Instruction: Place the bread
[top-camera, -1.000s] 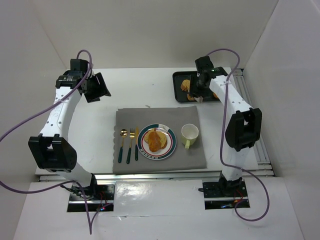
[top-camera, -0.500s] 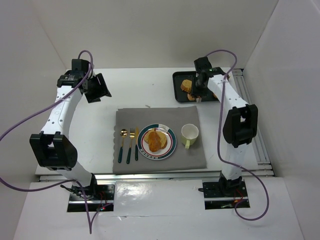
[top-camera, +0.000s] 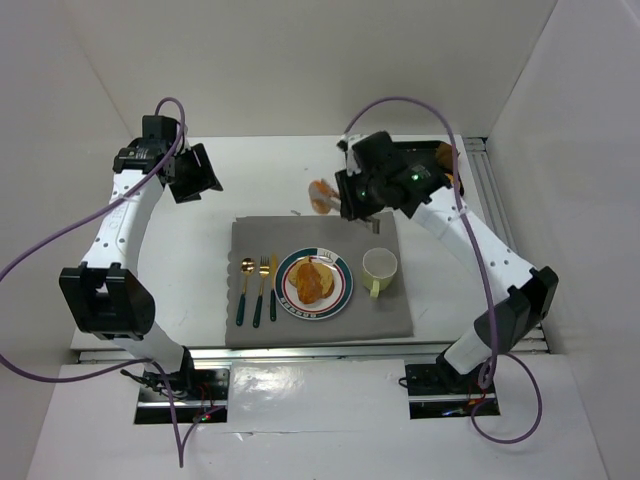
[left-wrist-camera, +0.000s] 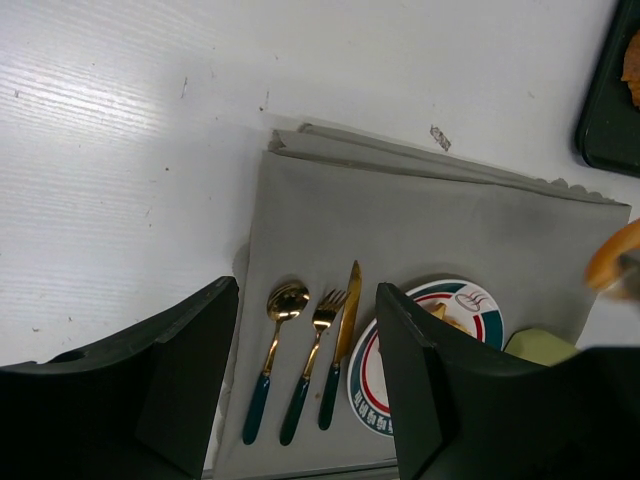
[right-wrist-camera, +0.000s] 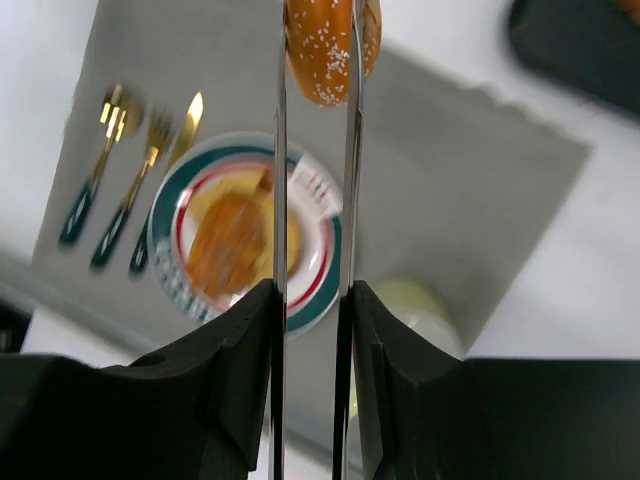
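orange-brown crust, speckled with sesame: the bread (right-wrist-camera: 325, 45) hangs in the air, pinched in metal tongs, which the right claw (top-camera: 328, 198) is closed on. in the overhead view it sits at upper centre of the frame, above the far edge of the grey mat (top-camera: 255, 240). it is apart from the plate (top-camera: 343, 290) at lower centre, which already carries one browned piece. a pale cup (top-camera: 379, 267) stands just right of the plate and cutlery (top-camera: 258, 290) lies to its left. the dark tray (right-wrist-camera: 580, 40) shows at upper right of the right wrist view. the left claw (top-camera: 197, 175) hangs at upper left over the tabletop (top-camera: 270, 180), jaws apart, holding nothing.

assessment: the item looks light, soft and compressible, with a crust that may dent or shed seeds. the grip runs across its narrow thickness. how near the edge it bites cannot be told. a hold near the middle would swing least.

risk: rolling or tipping if released from height.

recommended: lower close over the plate before letting go.
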